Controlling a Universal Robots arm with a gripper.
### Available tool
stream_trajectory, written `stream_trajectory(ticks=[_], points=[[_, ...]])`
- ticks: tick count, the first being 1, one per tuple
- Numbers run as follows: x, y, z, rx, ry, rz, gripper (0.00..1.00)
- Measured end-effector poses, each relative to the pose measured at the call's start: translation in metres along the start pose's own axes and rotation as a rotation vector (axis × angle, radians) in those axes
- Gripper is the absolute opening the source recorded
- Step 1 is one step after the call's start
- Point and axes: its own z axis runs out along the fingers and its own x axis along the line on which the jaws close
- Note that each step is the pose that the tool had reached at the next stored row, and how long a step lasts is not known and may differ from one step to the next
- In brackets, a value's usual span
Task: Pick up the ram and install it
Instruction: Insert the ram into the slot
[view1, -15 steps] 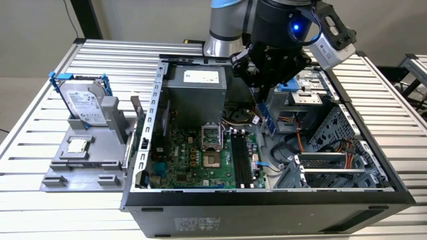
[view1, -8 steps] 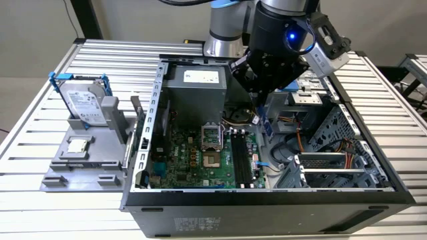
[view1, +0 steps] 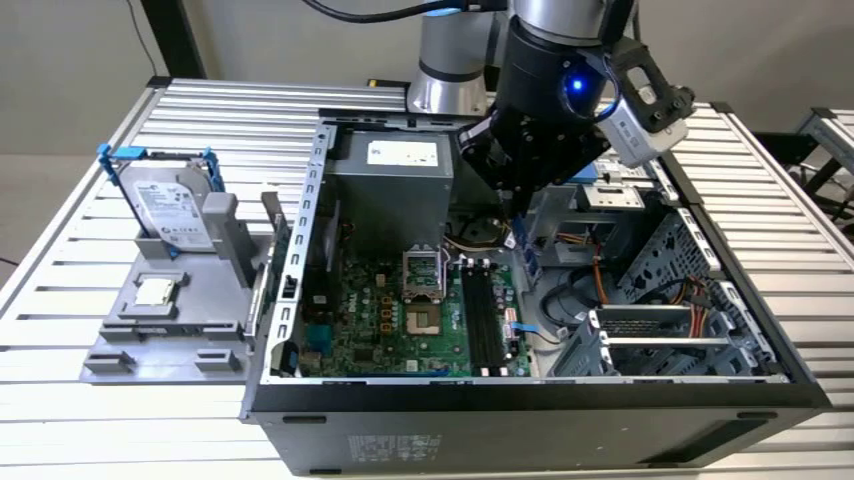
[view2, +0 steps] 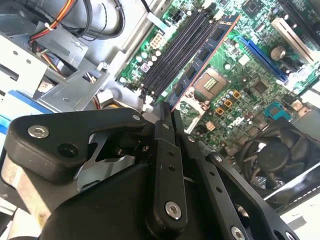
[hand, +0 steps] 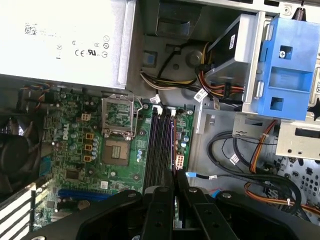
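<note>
1. The gripper (view2: 167, 117) hangs inside the open computer case (view1: 747, 375), fingers pinched on the ram (view2: 202, 57).
2. The stick hovers edge-down above the black memory slots (hand: 159, 150), installation seemingly under way.
3. Seating likely demands exact alignment and a straight press.

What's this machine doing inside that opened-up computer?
A robot arm has reached into the open computer case and is working over the green motherboard. Its end effector is shut on the ram, a thin memory stick, holding it edge-on above the row of long black slots beside the processor socket. A hard drive stands in a holder outside the case.
</note>
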Motion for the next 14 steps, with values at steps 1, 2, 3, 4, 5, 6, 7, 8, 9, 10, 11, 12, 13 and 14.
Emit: stream_trajectory(ticks=[1, 2, 3, 4, 5, 6, 7, 8, 9, 10, 11, 12, 13, 14], points=[[0.0000, 0.0001, 0.0006, -0.0030, -0.0004, 0.005, 0.00], [0.0000, 0.0002, 0.0013, -0.0053, -0.0006, 0.009, 0.00], [0.0000, 0.0002, 0.0023, -0.0064, -0.0009, 0.013, 0.00], [0.0000, 0.0003, 0.0034, -0.0063, -0.0009, 0.019, 0.00], [0.0000, 0.0004, 0.0045, -0.0057, -0.0009, 0.029, 0.00], [0.0000, 0.0005, 0.0056, -0.0056, -0.0010, 0.038, 0.00], [0.0001, 0.0005, 0.0067, -0.0052, -0.0011, 0.046, 0.00], [0.0001, 0.0006, 0.0087, -0.0051, -0.0013, 0.060, 0.00], [0.0002, 0.0006, 0.0097, -0.0049, -0.0013, 0.064, 0.00], [0.0002, 0.0006, 0.0110, -0.0049, -0.0014, 0.067, 0.00], [0.0003, 0.0006, 0.0125, -0.0049, -0.0013, 0.068, 0.00], [0.0004, 0.0006, 0.0144, -0.0050, -0.0014, 0.069, 0.00], [0.0005, 0.0006, 0.0162, -0.0049, -0.0014, 0.070, 0.00], [0.0005, 0.0006, 0.0180, -0.0047, -0.0014, 0.073, 0.00]])
